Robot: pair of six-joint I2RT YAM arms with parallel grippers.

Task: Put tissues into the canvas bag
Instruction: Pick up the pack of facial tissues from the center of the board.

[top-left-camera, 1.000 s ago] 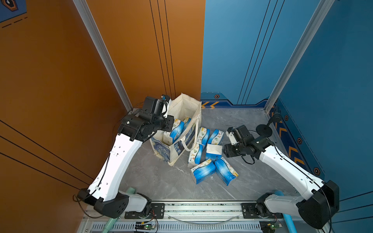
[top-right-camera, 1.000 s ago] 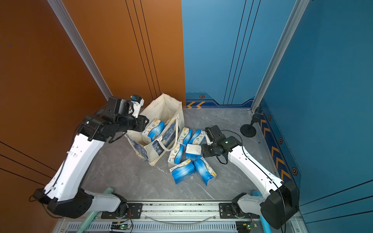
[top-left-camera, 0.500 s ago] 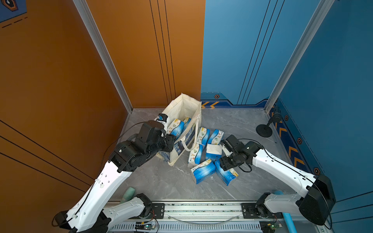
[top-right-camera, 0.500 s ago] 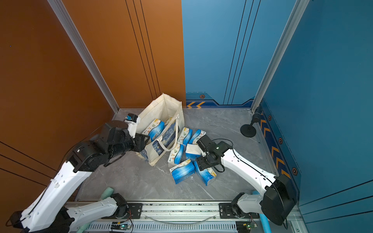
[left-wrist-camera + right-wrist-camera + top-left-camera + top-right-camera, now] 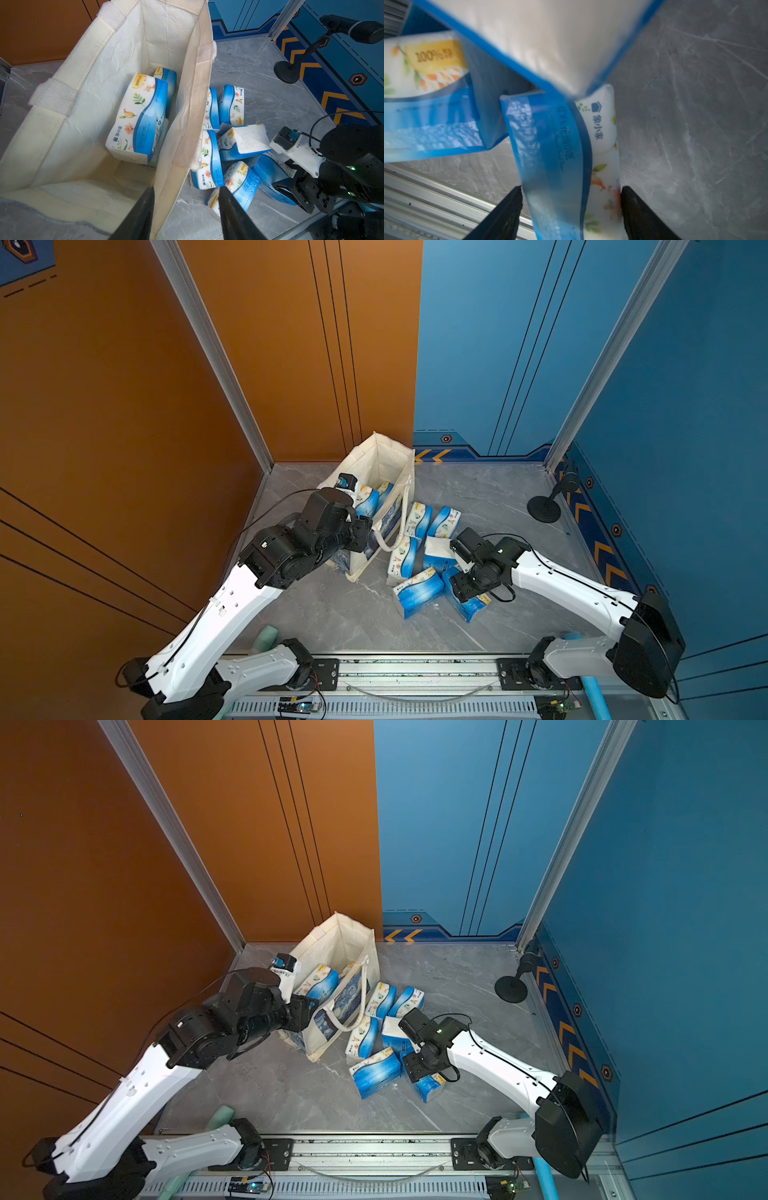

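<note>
In the bag [image 5: 93, 93]: at least three packs. The top pack [image 5: 137, 116] lies on another, and a third [image 5: 167, 76] is half hidden behind it.
Brand: 象小家 beside a small house logo, read on the top pack and on the near pack [image 5: 564, 166].
Badge: yellow, reads "100%" followed by characters too small to tell. It shows on several packs.
Other print: a barcode and a recycling mark on the top pack's blue band. The finer lettering is not legible.
On the table [image 5: 332, 614]: six packs in a heap [image 5: 417, 595], just beside the bag's blue printed side.
Left claw [image 5: 186, 190]: jaws apart and holding nothing, astride the bag's near side wall. One finger is inside the bag, the other outside over the table. The top pack lies beyond the tips, deeper in the bag.
Right claw [image 5: 571, 192]: jaws wide, with a finger at each side of the near pack, which fills the gap. Whether they press it I cannot tell.
Near pack: on the table at the heap's rail-side edge, with a white-ended pack [image 5: 550, 41] over its far end.
</note>
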